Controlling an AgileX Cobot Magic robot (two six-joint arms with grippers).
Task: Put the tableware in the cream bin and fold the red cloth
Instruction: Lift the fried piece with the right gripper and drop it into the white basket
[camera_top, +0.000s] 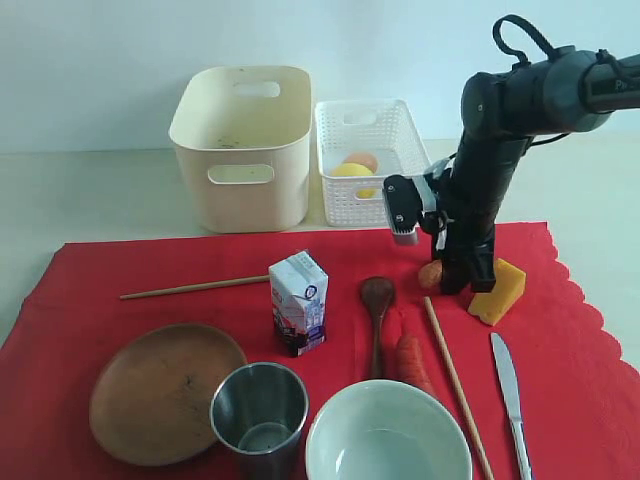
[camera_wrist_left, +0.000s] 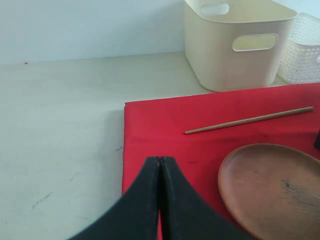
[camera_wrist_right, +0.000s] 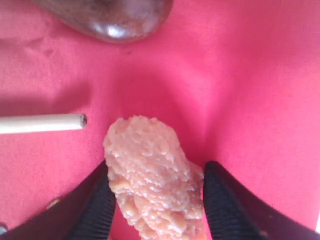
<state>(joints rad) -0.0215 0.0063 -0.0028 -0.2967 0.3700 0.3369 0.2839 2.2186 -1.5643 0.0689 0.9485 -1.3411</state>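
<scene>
Plainly, in the exterior view the right gripper (camera_top: 452, 283) stands fingers-down on the red cloth (camera_top: 150, 270), forearm near upright. A lumpy orange morsel (camera_top: 430, 273) sits at its tips. The nearest tableware is a chopstick (camera_top: 455, 385), whose long axis runs away from those tips. The cream bin (camera_top: 240, 190) is well apart, beyond the white basket (camera_top: 345, 185).

In the left wrist view the left gripper (camera_wrist_left: 159, 200) is clenched on nothing above the cloth's edge. The wooden plate (camera_wrist_left: 270, 185) lies near its fingers, so this arm looks the nearer for it.

In the right wrist view the jaws flank the morsel (camera_wrist_right: 145, 150). One finger (camera_wrist_right: 97, 200) is against it, the other too; they pinch it. The chopstick's end (camera_wrist_right: 45, 123) lies just beside.
</scene>
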